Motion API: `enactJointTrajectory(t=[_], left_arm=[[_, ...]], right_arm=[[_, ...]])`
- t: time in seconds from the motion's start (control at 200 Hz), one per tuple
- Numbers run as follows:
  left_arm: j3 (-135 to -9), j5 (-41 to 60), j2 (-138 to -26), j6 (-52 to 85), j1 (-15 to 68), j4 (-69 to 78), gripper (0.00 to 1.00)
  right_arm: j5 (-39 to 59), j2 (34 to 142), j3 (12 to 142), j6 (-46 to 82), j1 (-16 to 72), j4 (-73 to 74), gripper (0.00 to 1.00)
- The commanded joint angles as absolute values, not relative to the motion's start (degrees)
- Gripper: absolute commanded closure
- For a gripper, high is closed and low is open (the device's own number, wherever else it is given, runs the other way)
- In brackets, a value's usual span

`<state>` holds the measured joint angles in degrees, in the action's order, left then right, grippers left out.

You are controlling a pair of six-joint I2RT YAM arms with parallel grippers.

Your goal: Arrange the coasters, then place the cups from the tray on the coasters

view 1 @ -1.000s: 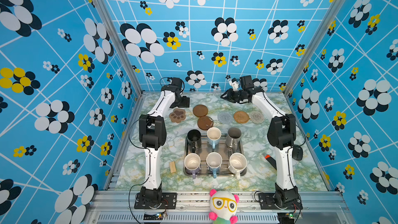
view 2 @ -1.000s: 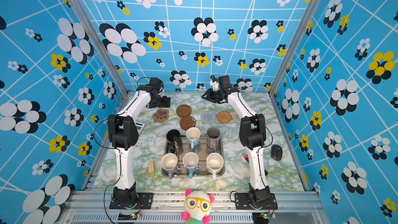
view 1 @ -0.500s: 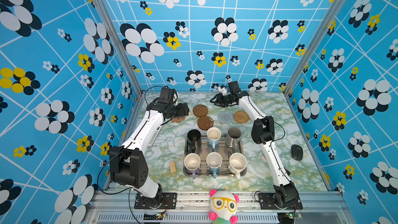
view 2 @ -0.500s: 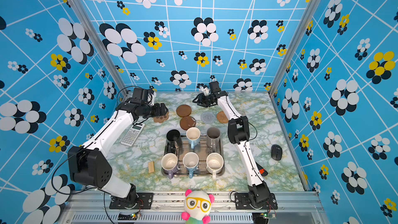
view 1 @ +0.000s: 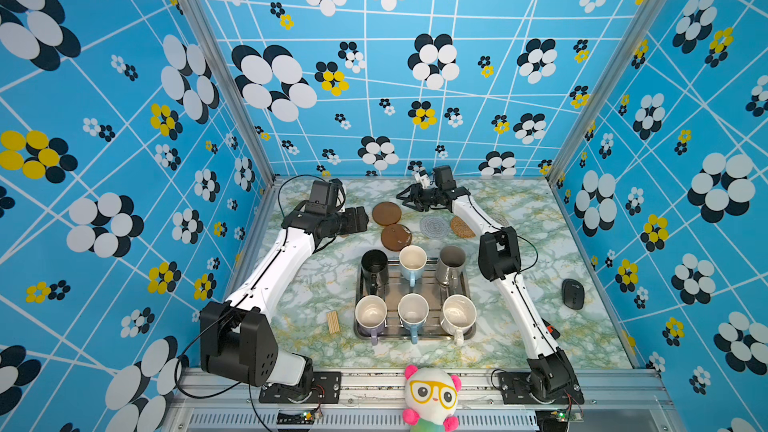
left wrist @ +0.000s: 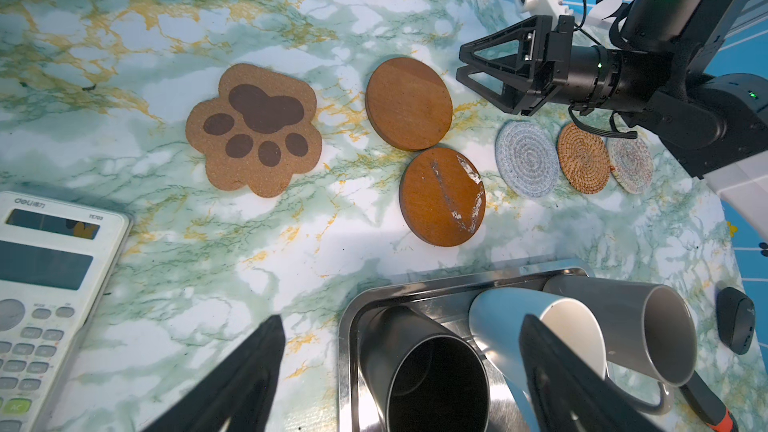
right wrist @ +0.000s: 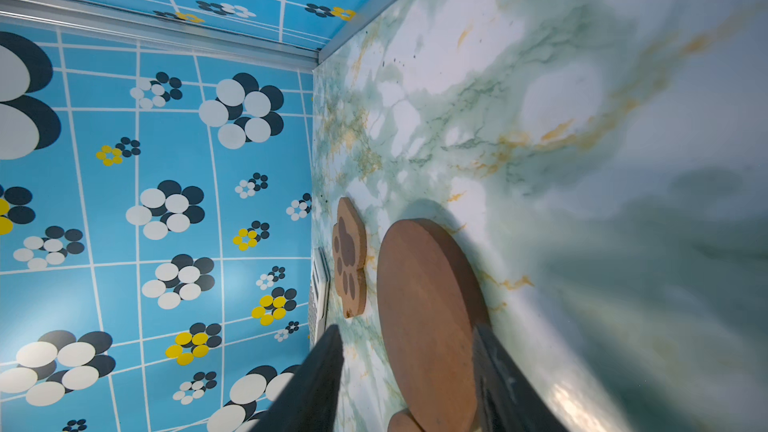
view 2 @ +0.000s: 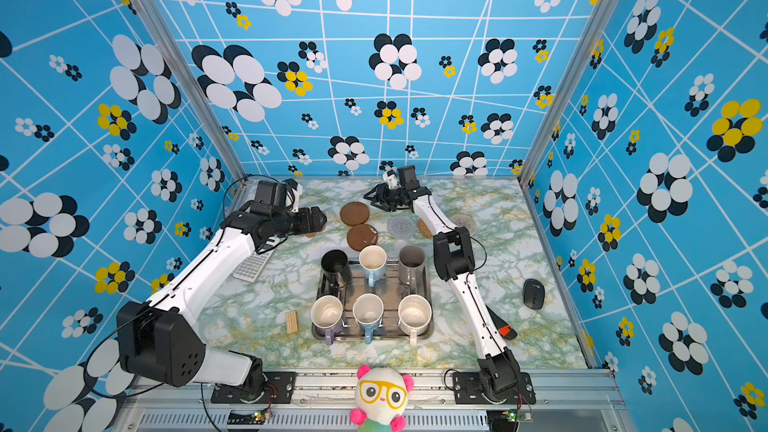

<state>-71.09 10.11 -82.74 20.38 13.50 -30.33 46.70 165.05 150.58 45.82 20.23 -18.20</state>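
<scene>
- In both top views, the steel tray (view 1: 415, 336) sits at centre frame on the marbled bench (view 1: 316, 284) with all six cups aboard. The black mug (view 1: 374, 265), a light blue mug (view 1: 412, 261) and the grey mug (view 1: 451, 263) stand in the upper row. The lavender mug (view 1: 370, 313), a second light blue mug (view 1: 412, 311) and the white mug (view 1: 458, 313) stand in the lower row.
- Above the tray in the frame lie the clean brown disc (view 1: 386, 213) and the scuffed brown disc (view 1: 395, 237). To their right are the grey-blue round (view 1: 434, 226) and the rattan round (view 1: 462, 228). My right arm covers most of the pale beige round (view 2: 467, 220).
- My left hand (view 1: 360, 218) hovers left of the discs. My right hand (view 1: 405, 201) hangs just right of the clean brown disc.
- The left wrist view shows my left hand (left wrist: 401, 322) released, its fingers (left wrist: 266, 351) spread wide with nothing between them, above the tray's corner and the black mug.
- Beyond it all six coasters lie flat on the bench. The paw coaster (left wrist: 255, 130) sits apart, the two discs just beside each other, and the three woven rounds edge to edge.
- My right hand (left wrist: 460, 63) is near the clean disc but clear of it, jaws parted and empty. A calculator (left wrist: 50, 284) lies near the paw coaster.
- In the right wrist view, the parted fingers (right wrist: 328, 367) frame the clean brown disc (right wrist: 428, 317), which lies flat on the bench. The paw coaster (right wrist: 349, 259) lies beyond it.
</scene>
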Motion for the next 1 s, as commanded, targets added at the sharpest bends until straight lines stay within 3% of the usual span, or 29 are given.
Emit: enactJointTrajectory(t=[0.0,0.995], left_arm=[[-70.34,9.08,-80.36,20.9,13.97,-29.88,0.1],[-66.62,7.62,-74.14,21.6,14.5,-29.75,0.09]], right_arm=[[47.29,166.02,151.22,47.77,21.05,-15.44,0.48],[43.34,169.31,152.58,50.56,21.18,-15.11,0.47]])
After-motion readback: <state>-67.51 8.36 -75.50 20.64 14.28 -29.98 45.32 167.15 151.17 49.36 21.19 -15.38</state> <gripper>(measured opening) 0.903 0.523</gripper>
